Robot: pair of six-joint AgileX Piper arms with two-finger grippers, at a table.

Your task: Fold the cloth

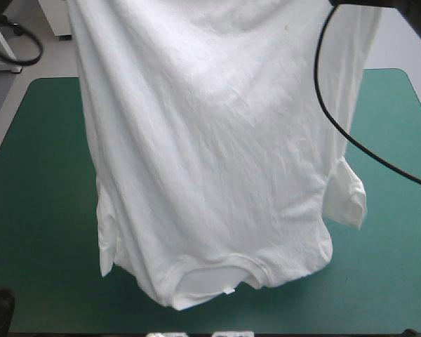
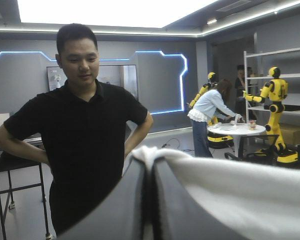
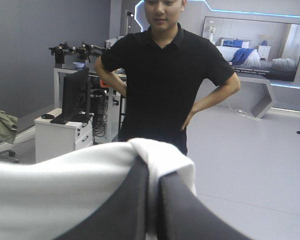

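The left gripper (image 2: 151, 167) is pinching all but closed on a bunched edge of the T-shirt (image 2: 230, 192), with white cloth wedged in the pinch. The right gripper (image 3: 152, 170) is clamping another bunch of it the same way. Both arms are raised, and the wrist views are looking level into the room. In the high view the garment is hanging as one wide sheet from above the picture's top, over the teal-green table (image 1: 35, 210). The neckline (image 1: 210, 270) is dangling low toward the near edge, and a sleeve (image 1: 347, 200) is drooping on the right side. Whether the cloth is touching the cover cannot be told. As for progress, the shirt appears only lifted and spread, with no fold showing. Laying it flat and all the folding are probably left to do.
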